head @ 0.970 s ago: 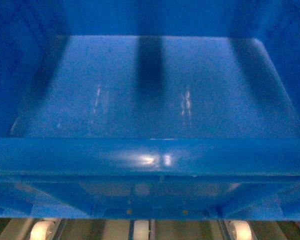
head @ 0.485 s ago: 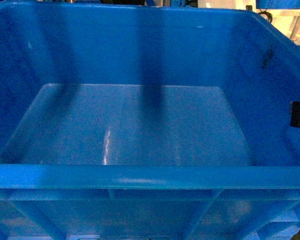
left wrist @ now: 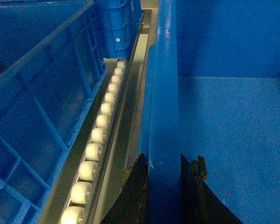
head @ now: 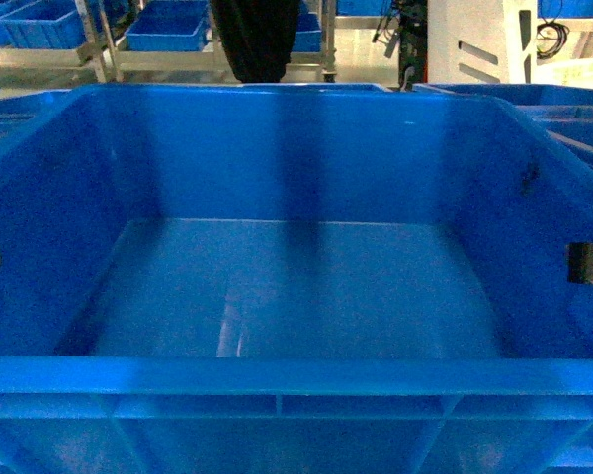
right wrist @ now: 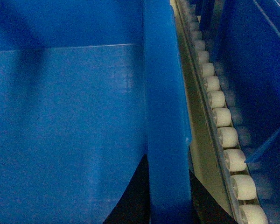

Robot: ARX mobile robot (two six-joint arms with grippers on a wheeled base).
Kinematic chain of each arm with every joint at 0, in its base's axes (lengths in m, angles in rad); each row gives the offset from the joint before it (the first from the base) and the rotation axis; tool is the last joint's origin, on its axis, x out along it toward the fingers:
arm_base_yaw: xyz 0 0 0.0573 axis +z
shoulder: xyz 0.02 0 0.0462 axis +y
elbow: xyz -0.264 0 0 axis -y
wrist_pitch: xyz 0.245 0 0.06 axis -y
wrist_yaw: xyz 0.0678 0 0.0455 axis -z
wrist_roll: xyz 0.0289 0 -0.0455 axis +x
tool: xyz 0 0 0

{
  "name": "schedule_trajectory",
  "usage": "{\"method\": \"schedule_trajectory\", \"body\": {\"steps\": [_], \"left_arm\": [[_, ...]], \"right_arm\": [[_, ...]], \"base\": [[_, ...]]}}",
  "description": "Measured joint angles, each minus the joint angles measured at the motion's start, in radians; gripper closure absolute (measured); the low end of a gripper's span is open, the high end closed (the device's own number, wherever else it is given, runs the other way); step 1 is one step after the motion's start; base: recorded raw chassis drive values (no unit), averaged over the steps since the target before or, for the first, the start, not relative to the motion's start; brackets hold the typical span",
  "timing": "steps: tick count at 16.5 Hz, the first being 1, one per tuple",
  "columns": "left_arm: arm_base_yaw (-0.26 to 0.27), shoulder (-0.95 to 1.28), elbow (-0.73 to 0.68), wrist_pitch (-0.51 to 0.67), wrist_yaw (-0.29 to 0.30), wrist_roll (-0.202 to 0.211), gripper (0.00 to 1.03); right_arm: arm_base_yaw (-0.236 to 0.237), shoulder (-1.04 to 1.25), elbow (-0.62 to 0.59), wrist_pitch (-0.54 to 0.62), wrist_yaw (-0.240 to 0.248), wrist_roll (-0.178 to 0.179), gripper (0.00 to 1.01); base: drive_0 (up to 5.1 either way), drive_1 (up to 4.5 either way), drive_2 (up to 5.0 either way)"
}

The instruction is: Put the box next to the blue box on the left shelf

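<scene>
A: Blue plastic throughout. Looking into the open crate [head: 296,375] at a more level angle now, and catching shelving [head: 168,30] beyond its far wall instead of only the floor as a second ago.
B: Reading that as settling down into the lane. Seeing a roller track [left wrist: 98,135] just beside its left wall, and the neighbouring blue crate [left wrist: 37,93] right past that track.
A: Noticing a second roller track [right wrist: 219,116] along the right wall too. Still clamping?
B: Pinching the left rim with the left gripper [left wrist: 164,186], one finger inside and one outside. Doing likewise on the right rim with the right gripper [right wrist: 168,200].
A: Judging placement not yet done, then, with lowering and letting go remaining.
B: Not managing to confirm the underside resting on the rollers, though; hidden in all views. Also failing to identify the dark shape [head: 262,39] behind the far wall, and losing most of both grippers at the head view's side edges.
</scene>
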Motion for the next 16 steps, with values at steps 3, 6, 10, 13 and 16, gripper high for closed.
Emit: {"method": "schedule_trajectory", "body": {"steps": [3, 6, 10, 13, 16], "left_arm": [[0.013, 0.055, 0.024, 0.009, 0.011, -0.001, 0.94], [-0.001, 0.071, 0.026, 0.064, -0.031, 0.014, 0.71], [-0.014, -0.018, 0.027, 0.201, -0.012, -0.003, 0.34], [-0.03, -0.066, 0.027, 0.263, -0.013, -0.001, 0.03], [0.008, -0.113, -0.028, 0.279, 0.102, 0.007, 0.23]], "right_arm": [[0.001, 0.019, 0.021, -0.034, -0.004, 0.005, 0.93], [0.002, 0.014, 0.005, 0.026, 0.04, -0.024, 0.74], [0.016, -0.068, -0.035, 0.297, 0.076, -0.084, 0.38], [0.022, -0.079, -0.042, 0.328, 0.109, -0.129, 0.02], [-0.014, -0.082, -0.173, 0.648, 0.032, -0.202, 0.25]], "base": [[0.0, 0.0, 0.0], [0.0, 0.0, 0.0], [0.0, 0.0, 0.0], [0.0, 0.0, 0.0], [0.0, 0.0, 0.0]]}}
